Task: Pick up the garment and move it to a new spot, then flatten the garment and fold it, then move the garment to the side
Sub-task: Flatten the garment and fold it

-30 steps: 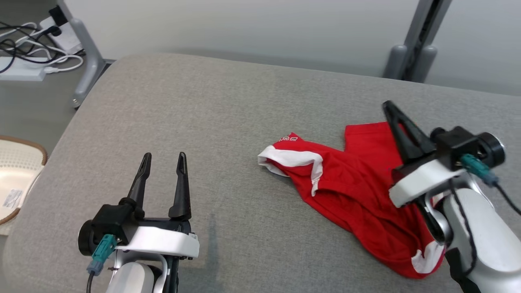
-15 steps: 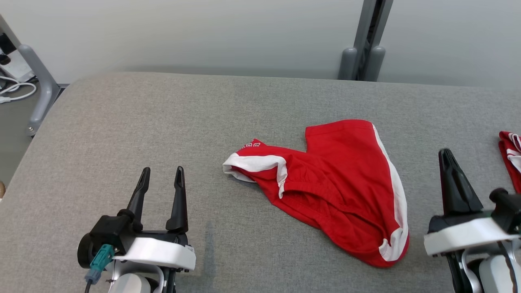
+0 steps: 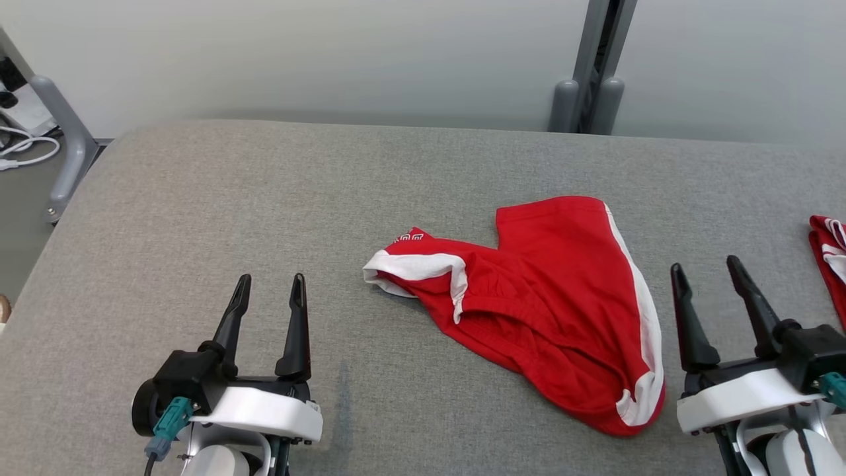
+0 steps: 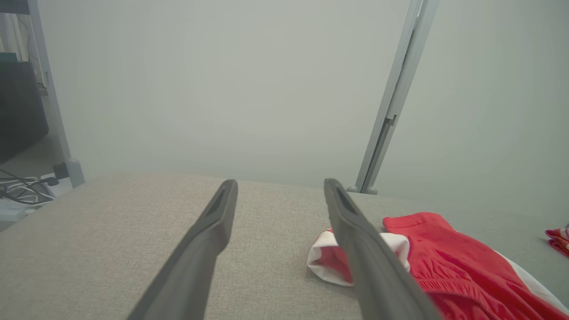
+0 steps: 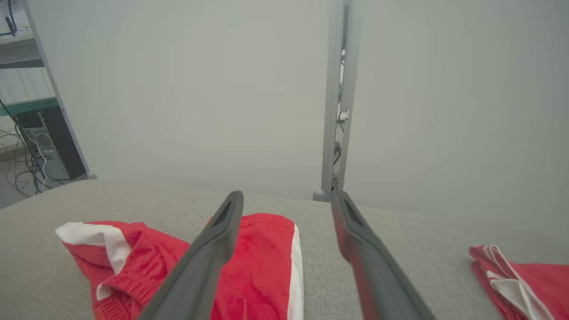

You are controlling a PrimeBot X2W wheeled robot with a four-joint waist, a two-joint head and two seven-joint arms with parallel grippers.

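The garment (image 3: 562, 304), red shorts with white side stripes, lies rumpled and loose on the grey table (image 3: 264, 198), right of centre. It shows in the left wrist view (image 4: 458, 266) and the right wrist view (image 5: 258, 262) too. My left gripper (image 3: 271, 287) hovers open at the lower left, well apart from the cloth. My right gripper (image 3: 707, 274) stands open just right of the garment's striped edge, with nothing between its fingers. The same open jaws appear for the left gripper (image 4: 280, 184) and the right gripper (image 5: 289, 195) in their wrist views.
A second red and white garment (image 3: 829, 258) lies at the table's right edge, also seen as a folded piece (image 5: 520, 275) in the right wrist view. A grey post (image 3: 588, 73) stands behind the table. Cables and a frame leg (image 3: 63, 152) sit at the far left.
My right gripper has drawn back to the lower right and opened. The head camera swung right early on. The left gripper stayed at about the same height.
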